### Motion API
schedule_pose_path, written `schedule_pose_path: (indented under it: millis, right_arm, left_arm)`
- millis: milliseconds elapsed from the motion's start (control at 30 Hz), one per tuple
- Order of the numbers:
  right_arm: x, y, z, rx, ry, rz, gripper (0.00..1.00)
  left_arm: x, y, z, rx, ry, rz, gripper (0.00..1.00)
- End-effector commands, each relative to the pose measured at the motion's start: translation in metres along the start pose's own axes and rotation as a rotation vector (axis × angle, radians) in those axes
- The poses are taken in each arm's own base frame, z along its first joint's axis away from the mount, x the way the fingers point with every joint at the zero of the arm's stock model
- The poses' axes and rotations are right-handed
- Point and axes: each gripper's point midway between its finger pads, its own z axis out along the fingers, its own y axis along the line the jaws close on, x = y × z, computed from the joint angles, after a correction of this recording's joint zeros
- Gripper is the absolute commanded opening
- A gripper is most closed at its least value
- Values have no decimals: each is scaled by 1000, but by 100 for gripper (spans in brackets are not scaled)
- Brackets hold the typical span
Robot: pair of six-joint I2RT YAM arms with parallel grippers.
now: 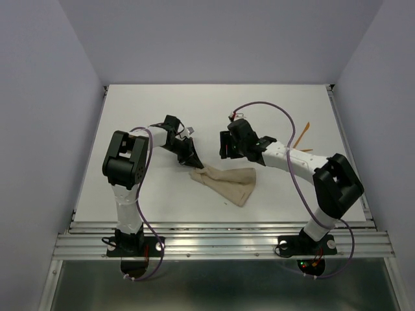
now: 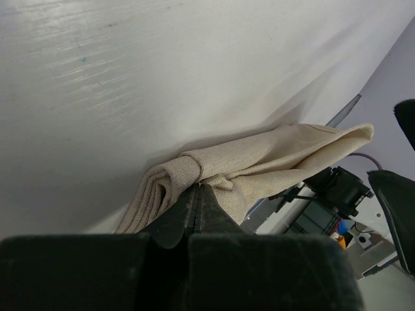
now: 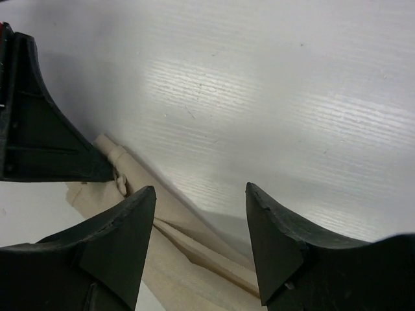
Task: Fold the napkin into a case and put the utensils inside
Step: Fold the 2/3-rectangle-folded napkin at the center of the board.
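The tan-beige napkin [image 1: 230, 182] lies folded into a narrow, layered strip in the middle of the white table. My left gripper [image 1: 194, 161] is shut on the napkin's left end, which bunches up at its tips in the left wrist view [image 2: 198, 188]; the cloth [image 2: 272, 159] stretches away from it. My right gripper [image 1: 226, 151] is open and empty, just beyond the strip's far edge. In the right wrist view [image 3: 201, 194] the napkin [image 3: 172, 269] lies below its fingers. Two orange utensils [image 1: 302, 134] lie on the table to the far right, apart from both grippers.
The white table [image 1: 162, 110] has a metal rail [image 1: 220, 237] along its near edge and a rail on its right side [image 1: 347, 136]. Pale walls close in the left, back and right. My left gripper's finger [image 3: 39, 129] shows in the right wrist view.
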Motion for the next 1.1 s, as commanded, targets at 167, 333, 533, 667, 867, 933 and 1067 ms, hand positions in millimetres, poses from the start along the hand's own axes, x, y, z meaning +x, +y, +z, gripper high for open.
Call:
schedule_pose_path:
  millis: [167,333,533,667,867,933,1067]
  right_arm:
    - [67,23,-3,-203,260,17,66]
    - [92,22,-11,-244,329,33,68]
    - [94,23,-24,-277,326,12,68]
    - [94,21,-30,-271,329,0,66]
    - [94,28,-42,-263,320,-38,66]
    - [95,32,-46,-274,324,-45,66]
    - [109,36,-44,-285,362,-53,65]
  left_arm:
    - [2,41,2,-158,-23,7,0]
    - [1,41,1,-159,-28,7,0]
    - [0,40,1,-162,-35,7,0]
    - [0,41,2,-165,-37,-1,0]
    - [0,43,2,-168,-39,-6,0]
    - [-1,43,3,-168,-40,-5,0]
    - [-1,42,2,-166,-39,-5,0]
